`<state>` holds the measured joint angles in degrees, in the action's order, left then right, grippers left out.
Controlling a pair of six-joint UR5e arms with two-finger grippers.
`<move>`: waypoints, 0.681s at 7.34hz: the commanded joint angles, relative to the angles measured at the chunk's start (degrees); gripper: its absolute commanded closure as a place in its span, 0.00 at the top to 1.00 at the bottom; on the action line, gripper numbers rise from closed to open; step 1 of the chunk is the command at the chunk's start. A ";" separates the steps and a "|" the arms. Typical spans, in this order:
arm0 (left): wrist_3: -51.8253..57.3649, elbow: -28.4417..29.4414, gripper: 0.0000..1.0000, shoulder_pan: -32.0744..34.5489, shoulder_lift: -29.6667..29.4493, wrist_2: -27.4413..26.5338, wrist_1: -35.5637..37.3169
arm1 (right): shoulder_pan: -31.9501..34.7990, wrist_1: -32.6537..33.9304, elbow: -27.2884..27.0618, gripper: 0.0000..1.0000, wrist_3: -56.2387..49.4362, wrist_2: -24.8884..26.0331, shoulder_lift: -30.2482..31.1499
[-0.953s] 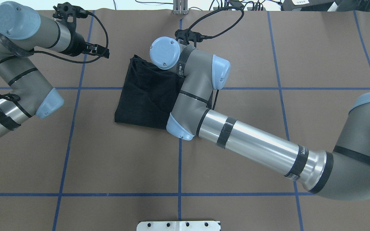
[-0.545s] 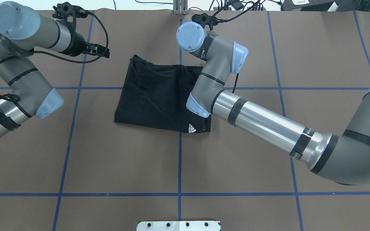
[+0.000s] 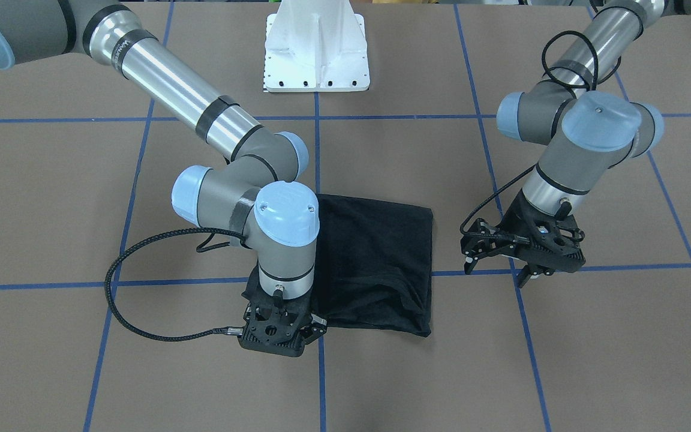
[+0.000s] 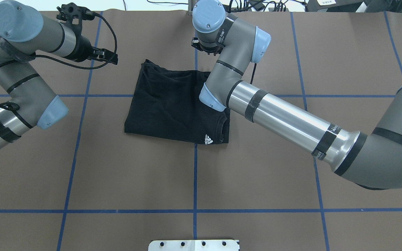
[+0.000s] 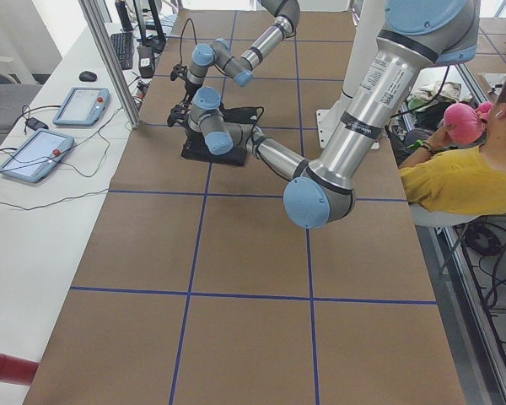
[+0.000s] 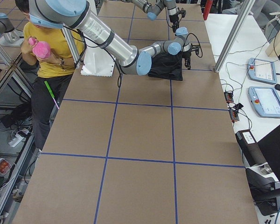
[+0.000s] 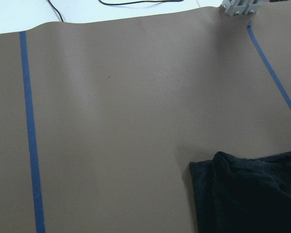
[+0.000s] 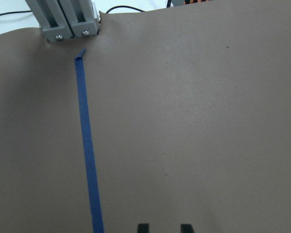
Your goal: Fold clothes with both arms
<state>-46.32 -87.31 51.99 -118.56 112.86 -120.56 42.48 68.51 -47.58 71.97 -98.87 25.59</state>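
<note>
From overhead, I see the folded T-shirt lying flat. My right gripper hovers at its 1 o'clock, fingers apart and empty. My left gripper sits at 10 o'clock; I cannot tell its spread.

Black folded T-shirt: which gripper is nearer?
Right. Right gripper hangs just beyond the black T-shirt, at its far right corner; left gripper sits farther off its left side.

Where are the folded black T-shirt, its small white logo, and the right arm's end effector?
Folded black cotton T-shirt [image 4: 166, 104], overhead exterior view, centre of the fabric.
Small white logo [image 4: 209, 140], overhead exterior view, on the print by the collar.
Right arm's black two-finger end effector [image 8: 164, 228], right wrist-mounted view, gap between its fingertips.
</note>
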 commanded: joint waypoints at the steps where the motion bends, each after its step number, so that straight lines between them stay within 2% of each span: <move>1: 0.26 -7.66 1.00 0.13 4.01 0.52 10.81 | 3.21 6.93 -5.47 1.00 -3.65 -9.46 1.47; 2: 0.18 -9.26 1.00 0.13 5.34 0.52 18.10 | 3.75 10.64 -12.38 1.00 -7.77 -10.54 6.09; 3: 0.18 -9.63 1.00 2.13 5.44 3.39 24.26 | 6.19 13.55 -20.28 1.00 -12.60 -15.86 12.58; 4: 0.26 -9.63 1.00 5.81 5.70 7.25 29.63 | 10.04 17.32 -26.80 1.00 -14.38 -24.18 17.95; 5: 2.35 -11.98 1.00 7.67 8.92 7.98 30.38 | 12.60 19.44 -33.39 1.00 -15.19 -27.74 23.92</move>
<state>-45.59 -97.31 56.72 -112.30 118.58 -93.83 51.39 84.37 -72.23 58.87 -120.14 41.99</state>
